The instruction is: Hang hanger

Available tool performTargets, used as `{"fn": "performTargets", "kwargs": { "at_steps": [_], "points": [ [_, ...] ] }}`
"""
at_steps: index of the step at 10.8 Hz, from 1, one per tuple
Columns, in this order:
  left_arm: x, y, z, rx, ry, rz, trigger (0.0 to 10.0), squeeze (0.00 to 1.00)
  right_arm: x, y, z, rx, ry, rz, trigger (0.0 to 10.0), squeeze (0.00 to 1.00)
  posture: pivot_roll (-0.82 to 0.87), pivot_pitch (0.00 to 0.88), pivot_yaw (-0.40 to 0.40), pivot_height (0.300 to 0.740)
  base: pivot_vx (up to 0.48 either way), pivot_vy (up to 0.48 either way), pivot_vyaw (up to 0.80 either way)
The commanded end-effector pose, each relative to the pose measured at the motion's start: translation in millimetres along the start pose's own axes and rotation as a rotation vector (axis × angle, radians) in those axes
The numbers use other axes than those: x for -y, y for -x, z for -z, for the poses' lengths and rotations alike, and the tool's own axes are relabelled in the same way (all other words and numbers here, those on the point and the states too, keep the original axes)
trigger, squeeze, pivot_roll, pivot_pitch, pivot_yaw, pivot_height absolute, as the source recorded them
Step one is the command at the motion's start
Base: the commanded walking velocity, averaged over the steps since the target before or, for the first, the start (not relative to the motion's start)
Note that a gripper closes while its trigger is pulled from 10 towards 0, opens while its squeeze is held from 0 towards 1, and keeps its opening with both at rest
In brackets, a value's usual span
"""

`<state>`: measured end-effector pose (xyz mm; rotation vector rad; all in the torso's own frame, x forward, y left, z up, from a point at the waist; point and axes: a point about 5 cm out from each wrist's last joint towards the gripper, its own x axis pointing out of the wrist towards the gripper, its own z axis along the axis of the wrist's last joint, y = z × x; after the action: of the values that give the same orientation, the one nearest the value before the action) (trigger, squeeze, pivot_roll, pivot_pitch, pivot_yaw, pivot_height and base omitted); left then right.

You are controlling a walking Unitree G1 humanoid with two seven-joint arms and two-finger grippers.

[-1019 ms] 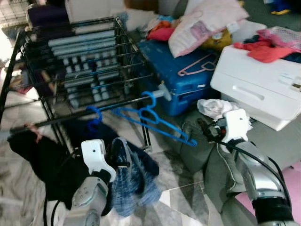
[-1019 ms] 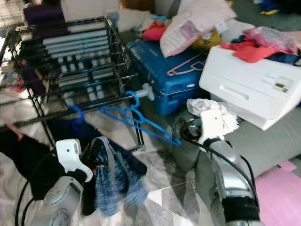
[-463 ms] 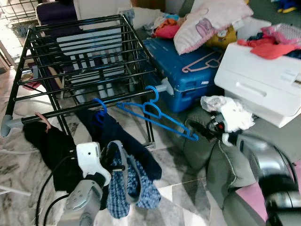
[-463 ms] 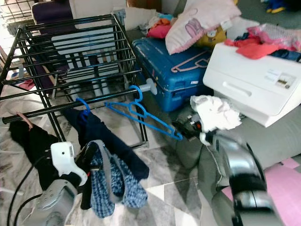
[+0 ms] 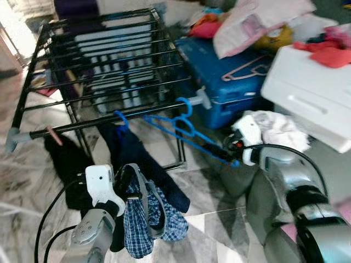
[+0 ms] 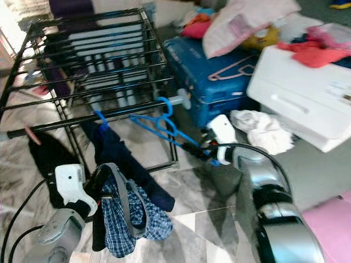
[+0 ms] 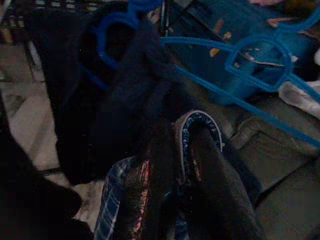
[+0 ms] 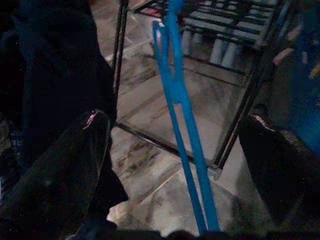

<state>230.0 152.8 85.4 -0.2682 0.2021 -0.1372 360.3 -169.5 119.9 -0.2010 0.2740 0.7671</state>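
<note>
Right wrist view: open right claw astride blue hanger (no legible writing).

Four hangers were in sight: one empty blue hanger hooked on the near rail, a second blue hanger carrying a dark garment to its left, one pink hanger lying on the blue suitcase, and another pink one holding a black garment at the left end of the near rail. One black drying rack stood on the floor. One white box sat to the right. One checked blue garment hung near the left arm.
</note>
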Motion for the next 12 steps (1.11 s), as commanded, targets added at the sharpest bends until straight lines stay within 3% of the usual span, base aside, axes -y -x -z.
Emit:
{"fn": "performTargets", "kwargs": {
  "at_steps": [1, 5, 6, 7, 9, 10, 11, 12],
  "points": [
    [-3.5, 3.2, -5.2, 0.009, -0.019, -0.020, 10.0, 0.00, -1.0, -4.9, -5.0, -0.005, 0.038, -0.007, 10.0, 0.00, 0.01, 0.069, 0.062, 0.740, 0.000, 0.000, 0.00],
    [-6.0, 9.5, -6.3, -0.011, -0.033, -0.029, 10.0, 0.00, -9.0, -18.3, 1.4, -0.089, 0.112, -0.027, 10.0, 0.00, 0.04, 0.098, 0.066, 0.740, 0.000, 0.000, 0.00],
    [-6.3, 10.8, -7.2, -0.013, -0.035, -0.031, 10.0, 0.00, -8.7, -18.7, 3.7, -0.112, 0.138, -0.016, 0.9, 0.00, 0.04, 0.102, 0.066, 0.740, 0.000, 0.000, 0.00],
    [-7.0, 11.7, -7.4, -0.018, -0.037, -0.035, 10.0, 0.00, -5.7, -17.1, 6.0, -0.128, 0.153, 0.013, 0.0, 0.00, 0.04, 0.105, 0.068, 0.740, 0.000, 0.000, 0.00],
    [-6.3, 12.2, -7.1, -0.023, -0.036, -0.031, 10.0, 0.00, -2.3, -15.1, 7.2, -0.141, 0.190, 0.049, 0.0, 0.00, 0.04, 0.106, 0.070, 0.740, 0.000, 0.000, 0.00],
    [-5.3, 11.4, -6.8, -0.025, -0.035, -0.028, 10.0, 0.00, 0.4, -14.2, 7.6, -0.144, 0.198, 0.089, 1.0, 0.00, 0.04, 0.107, 0.071, 0.740, 0.000, 0.000, 0.00],
    [-4.6, 11.0, -6.7, -0.027, -0.035, -0.024, 10.0, 0.00, 1.6, -14.0, 7.5, -0.139, 0.202, 0.110, 1.0, 0.00, 0.04, 0.106, 0.070, 0.740, 0.000, 0.000, 0.00],
    [-4.3, 10.8, -6.9, -0.027, -0.035, -0.023, 10.0, 0.00, 1.6, -14.0, 7.2, -0.136, 0.203, 0.111, 0.0, 0.00, 0.04, 0.108, 0.067, 0.740, 0.000, 0.000, 0.00]
  ]
}}
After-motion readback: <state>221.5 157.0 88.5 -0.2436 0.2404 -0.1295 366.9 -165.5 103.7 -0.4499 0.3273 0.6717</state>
